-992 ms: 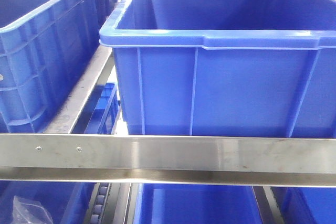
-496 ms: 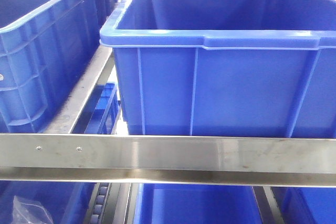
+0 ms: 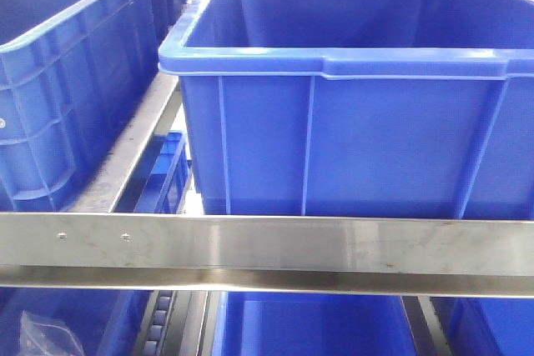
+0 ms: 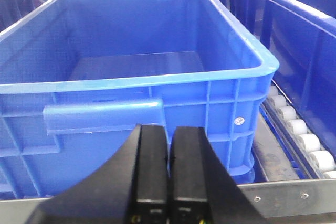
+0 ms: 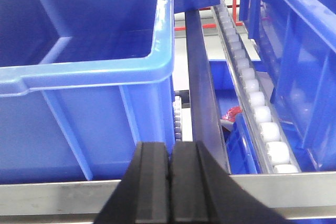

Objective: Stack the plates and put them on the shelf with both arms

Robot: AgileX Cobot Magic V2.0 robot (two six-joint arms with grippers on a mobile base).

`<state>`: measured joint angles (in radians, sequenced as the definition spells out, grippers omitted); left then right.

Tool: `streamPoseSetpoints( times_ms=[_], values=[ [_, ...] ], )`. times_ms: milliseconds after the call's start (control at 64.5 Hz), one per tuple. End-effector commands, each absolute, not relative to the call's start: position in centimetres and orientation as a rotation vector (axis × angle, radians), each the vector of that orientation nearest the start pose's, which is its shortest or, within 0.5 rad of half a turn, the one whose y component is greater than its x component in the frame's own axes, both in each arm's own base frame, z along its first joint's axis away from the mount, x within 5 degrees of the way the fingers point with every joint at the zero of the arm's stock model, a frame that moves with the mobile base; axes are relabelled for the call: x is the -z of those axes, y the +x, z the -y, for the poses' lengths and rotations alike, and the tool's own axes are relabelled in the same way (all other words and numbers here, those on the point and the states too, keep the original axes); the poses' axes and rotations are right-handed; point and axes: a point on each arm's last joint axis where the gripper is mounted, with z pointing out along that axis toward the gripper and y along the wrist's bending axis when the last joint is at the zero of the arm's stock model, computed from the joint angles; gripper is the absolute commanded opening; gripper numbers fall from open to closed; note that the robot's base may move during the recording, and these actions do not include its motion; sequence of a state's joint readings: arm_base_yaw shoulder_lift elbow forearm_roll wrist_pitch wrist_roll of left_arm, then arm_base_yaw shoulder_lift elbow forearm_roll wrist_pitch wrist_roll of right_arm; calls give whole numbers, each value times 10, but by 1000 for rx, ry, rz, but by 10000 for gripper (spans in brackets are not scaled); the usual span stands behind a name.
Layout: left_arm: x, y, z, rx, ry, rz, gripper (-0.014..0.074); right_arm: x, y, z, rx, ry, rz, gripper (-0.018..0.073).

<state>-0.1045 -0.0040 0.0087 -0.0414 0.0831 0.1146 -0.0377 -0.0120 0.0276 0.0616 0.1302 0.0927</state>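
No plates show in any view. The shelf is a stainless-steel rack; its brushed front rail crosses the front view, and it also shows in the left wrist view and in the right wrist view. My left gripper is shut and empty, just in front of a blue bin on the rack. My right gripper is shut and empty, above the front rail, beside the right corner of another blue bin.
A large blue bin fills the upper tier in the front view, with another to its left. White roller tracks run back between bins. More bins sit on the lower tier.
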Motion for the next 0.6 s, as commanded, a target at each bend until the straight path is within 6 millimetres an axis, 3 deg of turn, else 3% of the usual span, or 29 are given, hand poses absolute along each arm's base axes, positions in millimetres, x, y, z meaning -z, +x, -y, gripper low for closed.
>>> streamPoseSetpoints(
  times_ms=[0, 589],
  values=[
    [-211, 54, 6, 26, 128, -1462, 83, -201, 55, 2, -79, 136, -1516, 57],
    [-211, 54, 6, 26, 128, -1462, 82, -201, 55, 2, -79, 136, -1516, 57]
  ],
)
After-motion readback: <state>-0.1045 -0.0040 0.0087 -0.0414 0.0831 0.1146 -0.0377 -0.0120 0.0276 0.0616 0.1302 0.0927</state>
